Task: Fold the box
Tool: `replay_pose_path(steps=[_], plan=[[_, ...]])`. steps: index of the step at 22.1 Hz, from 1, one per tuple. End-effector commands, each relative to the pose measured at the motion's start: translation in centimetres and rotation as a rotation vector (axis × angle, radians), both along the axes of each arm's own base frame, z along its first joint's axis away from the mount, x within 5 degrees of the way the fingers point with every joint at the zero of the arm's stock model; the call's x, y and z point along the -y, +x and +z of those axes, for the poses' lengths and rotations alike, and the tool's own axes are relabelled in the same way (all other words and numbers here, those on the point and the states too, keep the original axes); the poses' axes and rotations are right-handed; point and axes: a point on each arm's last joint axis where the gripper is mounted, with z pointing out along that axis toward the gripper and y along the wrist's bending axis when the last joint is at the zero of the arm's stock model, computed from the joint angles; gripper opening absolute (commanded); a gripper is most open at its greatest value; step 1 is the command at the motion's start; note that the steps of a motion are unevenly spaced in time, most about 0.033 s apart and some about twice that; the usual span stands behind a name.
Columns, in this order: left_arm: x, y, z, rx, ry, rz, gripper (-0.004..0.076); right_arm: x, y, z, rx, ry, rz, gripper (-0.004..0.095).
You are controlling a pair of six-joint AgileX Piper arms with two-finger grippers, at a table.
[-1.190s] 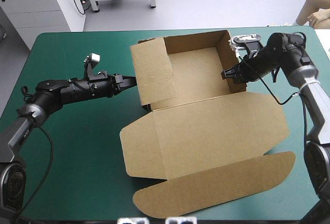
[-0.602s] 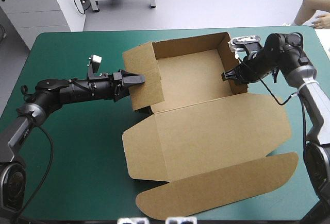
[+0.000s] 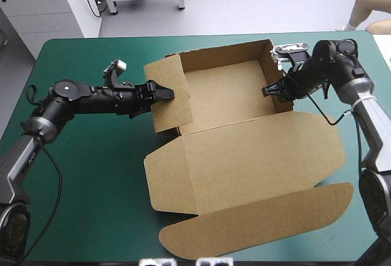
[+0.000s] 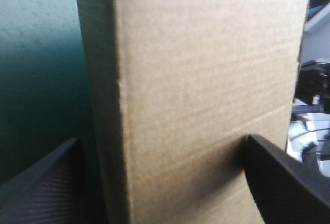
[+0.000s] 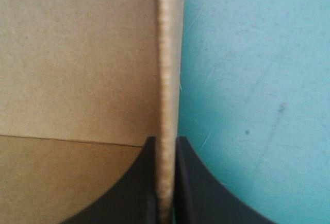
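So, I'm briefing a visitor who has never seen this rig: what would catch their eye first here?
The big brown box in the middle of the teal-green table: an open tray on the far side, its lid lying flat toward the near edge. The right gripper pinches the tray's right wall, while the left gripper stands open astride the left wall.

The high view looks forward and down from behind the robot, taking in the whole desk (image 3: 91, 174). Each wrist view presses close to a wall of the box (image 3: 244, 150), which all three share.
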Motion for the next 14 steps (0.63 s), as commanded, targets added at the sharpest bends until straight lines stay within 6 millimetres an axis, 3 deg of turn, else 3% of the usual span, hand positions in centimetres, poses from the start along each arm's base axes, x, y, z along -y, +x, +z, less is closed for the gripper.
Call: replay_pose_path(steps=[1, 5, 10, 14], plan=[[1.9, -1.0, 4.2, 0.068, 0.047, 0.058, 0.0599, -0.8, -0.7, 3.6, 0.125, 0.054, 0.007, -0.0015], [4.6, -1.7, 4.8, 0.026, 0.119, 0.119, 0.0598, -1.8, -0.8, 5.5, 0.184, 0.032, 0.008, -0.0015], [7.1, -2.9, 4.4, 0.025, 0.249, 0.179, 0.0447, -3.1, -1.5, 7.7, 0.231, -0.018, 0.033, -0.0015], [7.8, -3.2, 5.3, 0.043, 0.230, 0.170, 0.0443, -4.0, -1.9, 8.5, 0.256, -0.025, 0.058, -0.0016]])
